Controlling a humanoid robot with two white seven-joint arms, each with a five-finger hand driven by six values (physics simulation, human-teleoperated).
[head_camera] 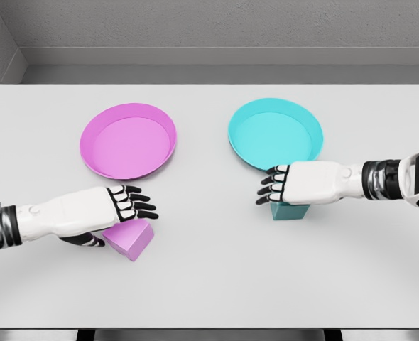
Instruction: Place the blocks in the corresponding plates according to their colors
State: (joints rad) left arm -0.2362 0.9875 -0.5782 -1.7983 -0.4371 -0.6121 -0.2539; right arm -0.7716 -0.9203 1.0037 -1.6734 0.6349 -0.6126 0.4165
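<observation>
My left hand (128,204) hovers fingers spread over the pink block (130,238) just beneath them, my right hand (284,186) likewise unclenched above the teal block (289,211), both apparently light, rigid and smooth, best pinched across opposite flat faces.

Lighting: bright, even, diffuse; no single source apparent. Shadows: soft and faint, a small one directly beneath the left hand (128,202) and another beneath the right hand (284,186), both close under the palms. Glare: none; the table (209,284) reads a flat pale grey. Focus: sharp throughout, edges crisp. Distortion: straight lines stay straight toward the borders. Noise: none, clean simulator render.
</observation>
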